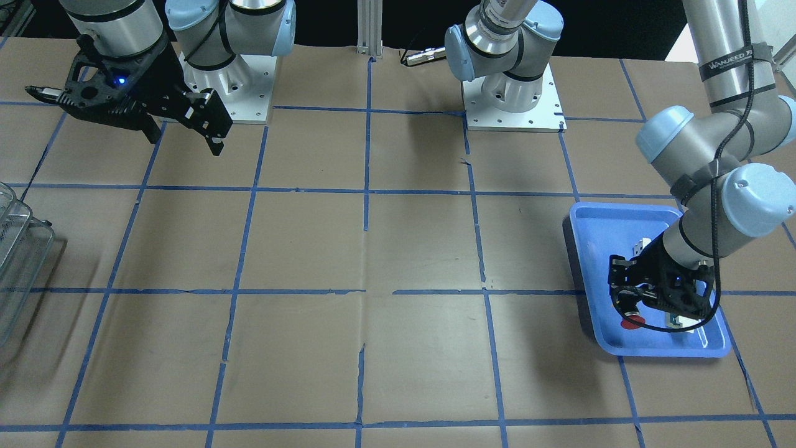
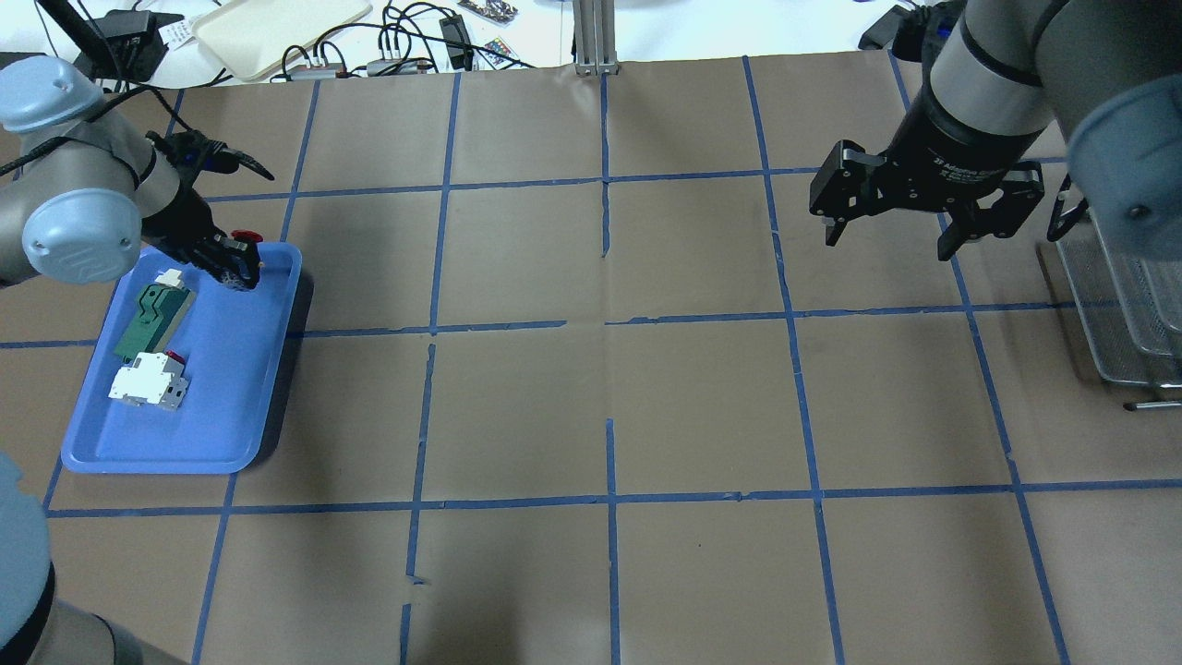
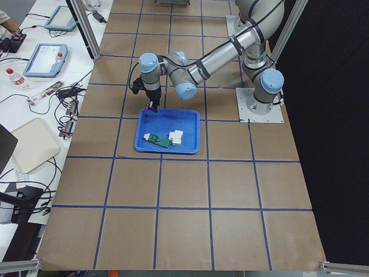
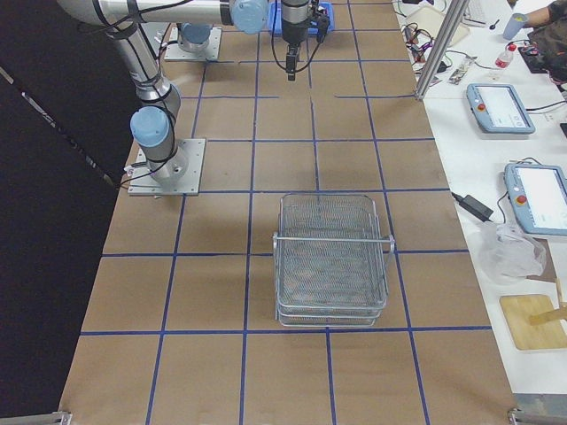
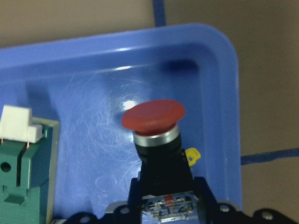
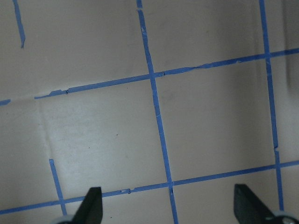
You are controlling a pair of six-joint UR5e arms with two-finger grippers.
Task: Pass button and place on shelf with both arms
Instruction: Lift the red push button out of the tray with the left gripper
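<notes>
My left gripper (image 2: 231,263) is shut on the button (image 5: 153,116), which has a red mushroom cap and a black collar. It holds the button just over the far corner of the blue tray (image 2: 222,462). The red cap also shows in the overhead view (image 2: 246,236) and the front view (image 1: 633,323). My right gripper (image 2: 886,238) is open and empty, high over the table near the shelf (image 2: 1122,305). The shelf, a silver wire-mesh rack, shows whole in the right view (image 4: 332,257). The right wrist view shows only taped table between the open fingers (image 6: 91,207).
A green-and-white part (image 2: 152,314) and a white-and-red block (image 2: 148,380) lie in the tray. Brown paper with a blue tape grid covers the table. Cables, a beige tray and tablets lie beyond the table's far edge.
</notes>
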